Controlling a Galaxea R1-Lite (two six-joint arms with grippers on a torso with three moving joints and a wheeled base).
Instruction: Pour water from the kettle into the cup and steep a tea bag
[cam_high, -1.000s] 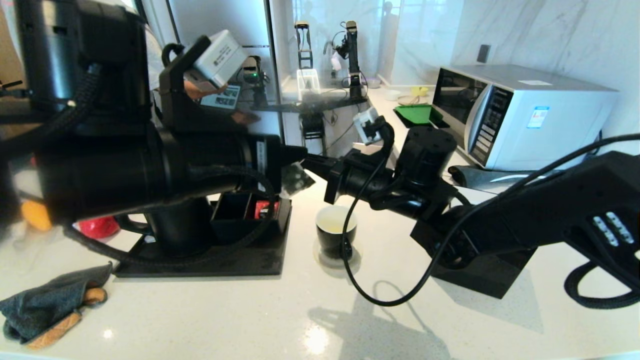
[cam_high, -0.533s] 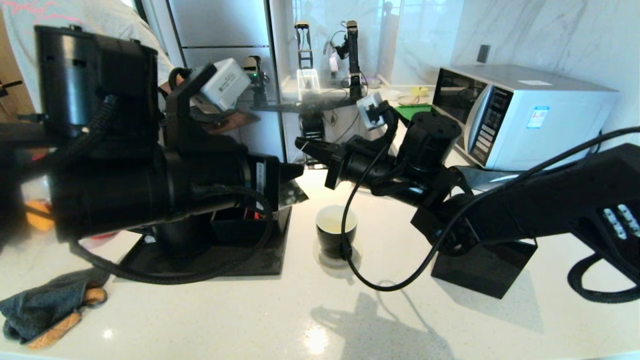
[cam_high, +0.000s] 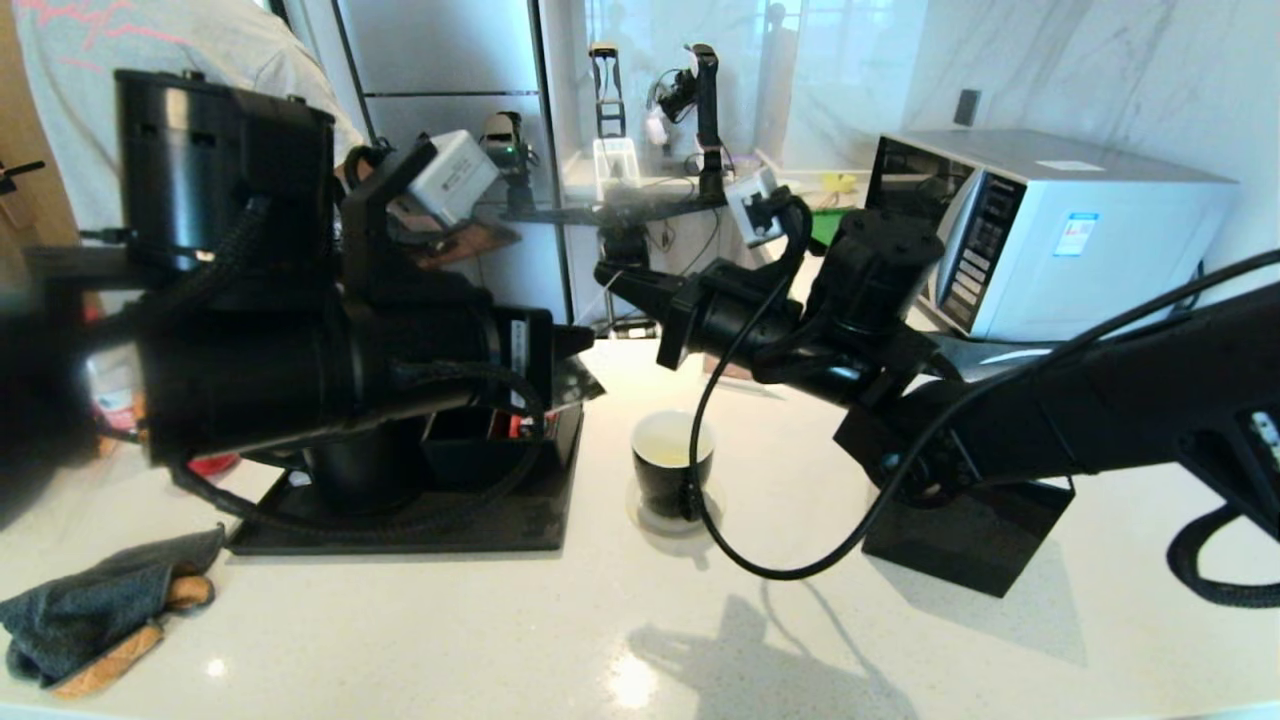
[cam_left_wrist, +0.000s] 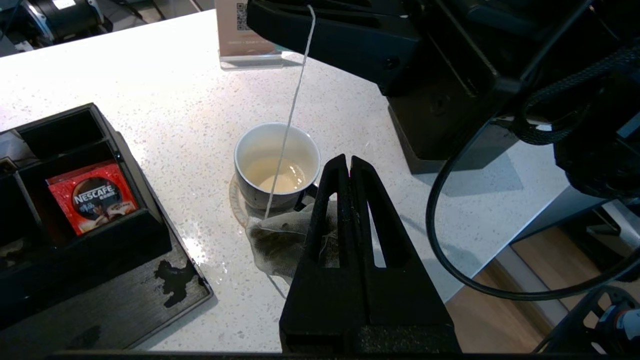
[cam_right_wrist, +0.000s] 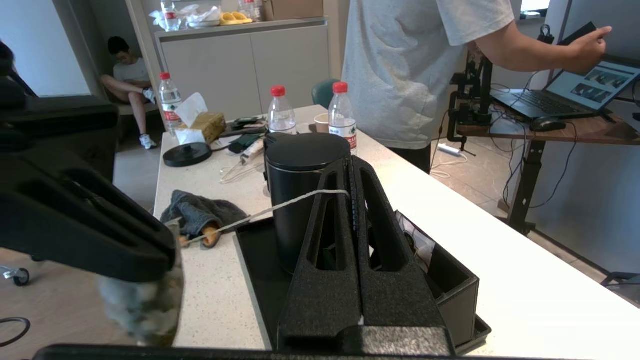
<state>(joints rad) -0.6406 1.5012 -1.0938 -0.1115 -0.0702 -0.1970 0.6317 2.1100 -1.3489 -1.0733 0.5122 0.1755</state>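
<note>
Left gripper (cam_left_wrist: 345, 165) around tea bag (cam_left_wrist: 280, 242)

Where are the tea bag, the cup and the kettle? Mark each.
tea bag (cam_left_wrist: 280, 245), left wrist view: on the pouch beside the left gripper (cam_left_wrist: 345, 162).
cup (cam_left_wrist: 277, 150), left wrist view: on its white inner wall.
kettle (cam_right_wrist: 306, 150), right wrist view: on its flat lid.

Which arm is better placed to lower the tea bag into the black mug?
The right. The right gripper is shut on the thin white string, so the translucent tea bag could hang from it. The left gripper pinches the pouch beside the glossy black mug and should release.
</note>
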